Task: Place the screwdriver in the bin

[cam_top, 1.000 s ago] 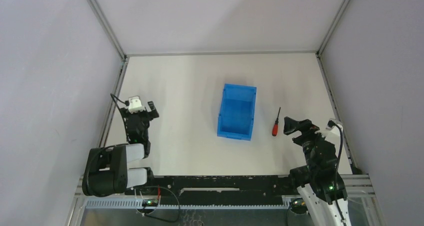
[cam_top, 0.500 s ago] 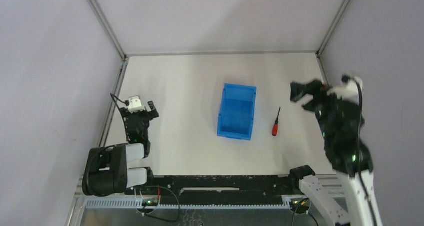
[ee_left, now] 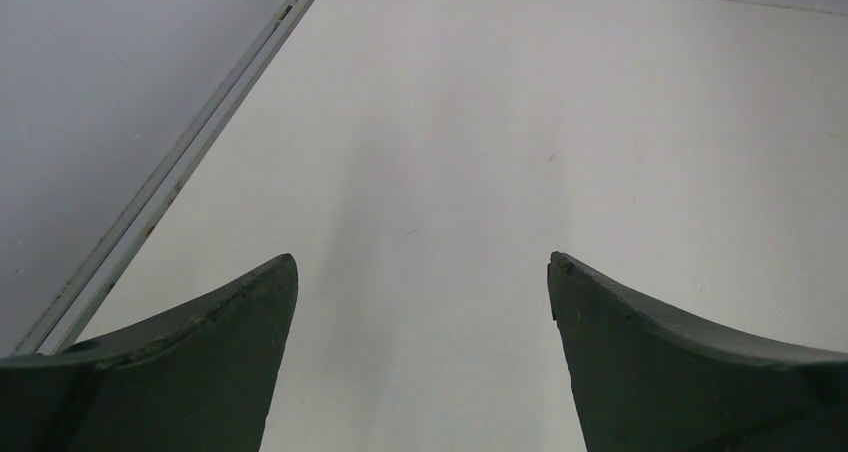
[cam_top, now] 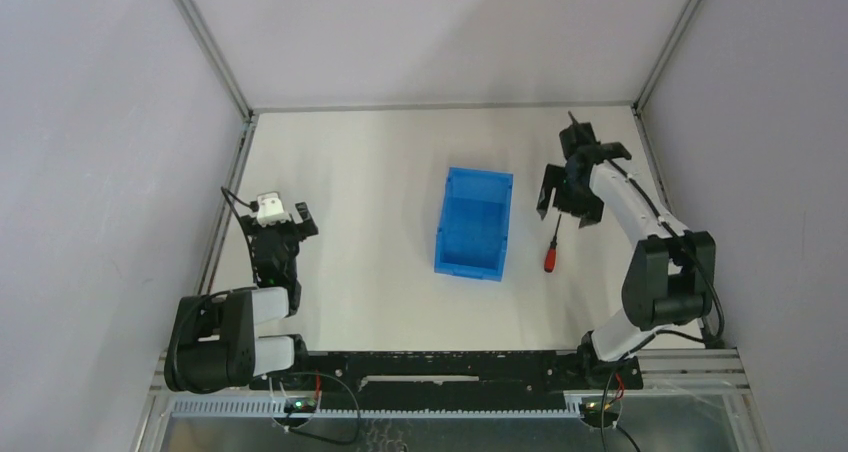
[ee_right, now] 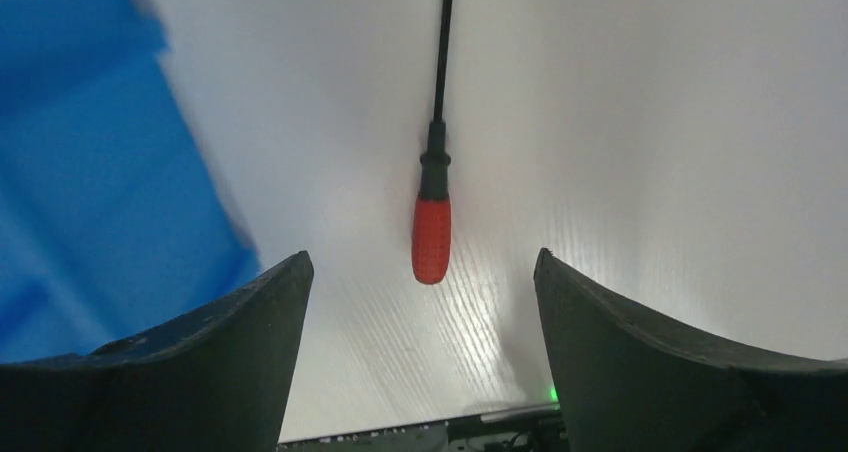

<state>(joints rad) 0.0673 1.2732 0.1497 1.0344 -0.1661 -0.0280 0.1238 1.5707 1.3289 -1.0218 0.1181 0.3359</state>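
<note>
The screwdriver [cam_top: 549, 255], with a red handle and thin black shaft, lies on the white table just right of the blue bin [cam_top: 478, 180]. In the right wrist view its handle [ee_right: 431, 237] lies between and just beyond my open fingers, with its shaft running away from them. The bin's blurred wall [ee_right: 90, 172] is at the left. My right gripper [cam_top: 567, 207] is open and empty, hovering over the shaft end and pointing back towards the arm bases; it also shows in the right wrist view [ee_right: 422, 257]. My left gripper [cam_top: 278, 224] is open and empty at the table's left, as the left wrist view [ee_left: 422, 262] shows.
Grey walls and aluminium rails [cam_top: 228, 197] border the table on the left, back and right. The black base rail [cam_top: 440, 367] runs along the near edge and shows in the right wrist view [ee_right: 440, 434]. The left wrist view shows bare table and the left rail [ee_left: 170, 172].
My right arm has swung up from the near right corner and reached out over the table, ending with its gripper above the screwdriver. The left arm, screwdriver and bin have not moved.
</note>
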